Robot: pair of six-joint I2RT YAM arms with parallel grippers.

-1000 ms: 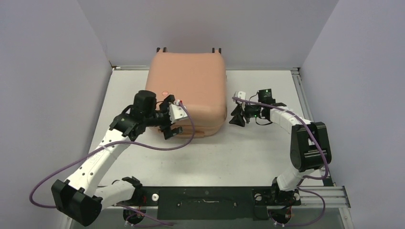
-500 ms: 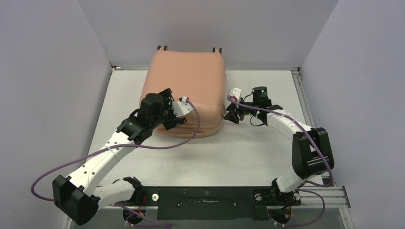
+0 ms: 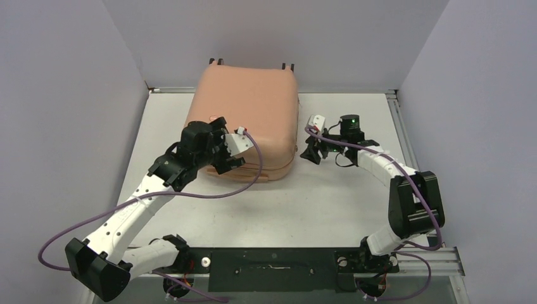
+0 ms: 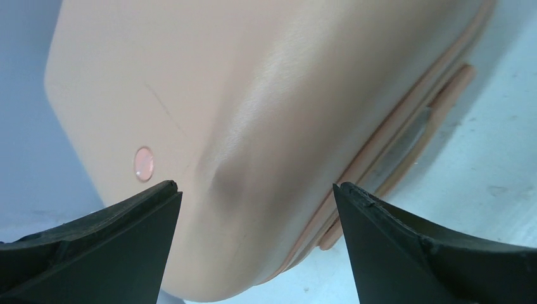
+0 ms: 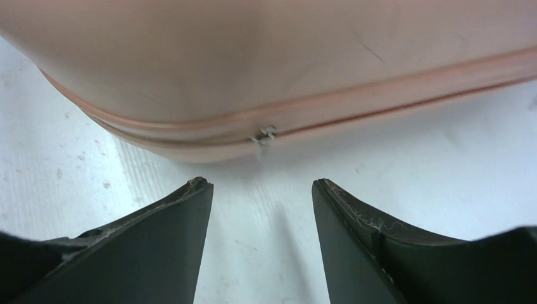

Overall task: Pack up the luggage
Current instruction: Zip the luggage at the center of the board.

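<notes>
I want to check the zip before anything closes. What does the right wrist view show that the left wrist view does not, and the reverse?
Only the right wrist view: the metal zipper pull on the seam, just ahead of the right pincer. Only the left wrist view: the round logo, near the left pincer. Both: the luggage shell, the white table, and open, empty fingers.

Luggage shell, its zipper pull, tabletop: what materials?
Luggage: looks like hard moulded plastic, peach-pink, satin finish; soft broad highlights and a fine scratch in the left wrist view.
Zipper pull: probably metal, small and silvery with a glint.
Table: white, matte, lightly scuffed and speckled; laminate or painted board, cannot tell which.
</notes>
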